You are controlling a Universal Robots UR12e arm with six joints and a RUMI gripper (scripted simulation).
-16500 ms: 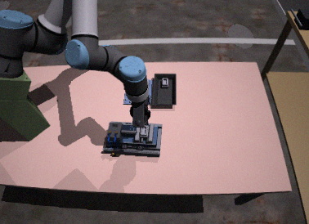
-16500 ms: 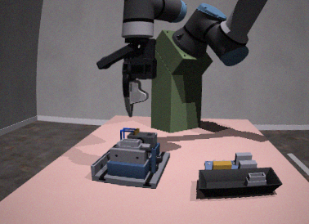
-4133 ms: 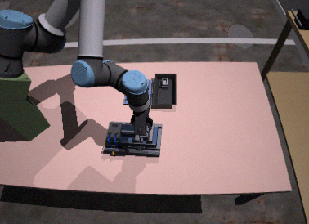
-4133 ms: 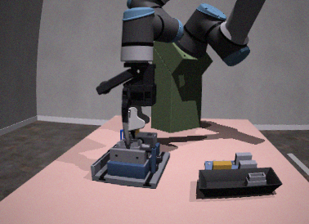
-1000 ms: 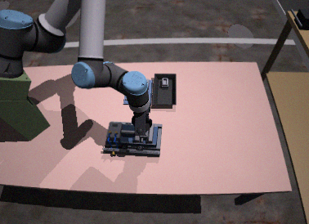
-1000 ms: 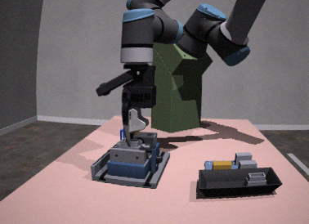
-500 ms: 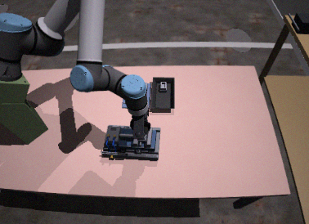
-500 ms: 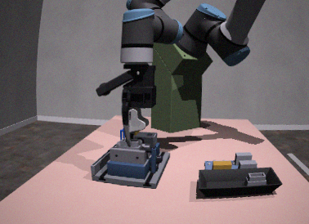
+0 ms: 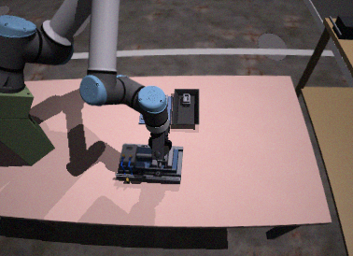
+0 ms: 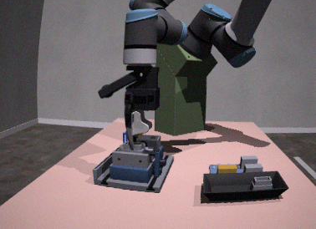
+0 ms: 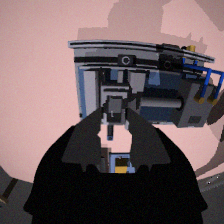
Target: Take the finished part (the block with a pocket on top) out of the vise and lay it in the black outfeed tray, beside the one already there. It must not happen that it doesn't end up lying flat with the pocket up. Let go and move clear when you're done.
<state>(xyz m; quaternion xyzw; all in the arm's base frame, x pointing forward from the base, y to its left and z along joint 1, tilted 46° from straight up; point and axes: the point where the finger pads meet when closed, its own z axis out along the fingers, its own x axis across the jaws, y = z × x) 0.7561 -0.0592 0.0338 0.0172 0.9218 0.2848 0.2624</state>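
The vise [image 9: 176, 167] [image 10: 125, 172] [image 11: 165, 107] stands on a grey base plate at the table's front middle. The finished part [image 11: 116, 106], a small grey block, sits between the vise jaws. My gripper [image 9: 159, 157] [image 10: 136, 145] [image 11: 114, 108] reaches straight down into the vise and is shut on this part. In the top view the arm hides the part. The black outfeed tray [image 9: 196, 108] [image 10: 234, 193] lies behind the vise and to the right, with one finished part [image 9: 186, 100] [image 10: 261, 182] lying in it.
A small blue, yellow and grey fixture [image 10: 227, 169] [image 9: 142, 120] stands beside the tray. The green robot pedestal [image 9: 19, 126] [image 10: 184, 92] is at the table's left end. A wooden bench [image 9: 331, 121] stands off the right edge.
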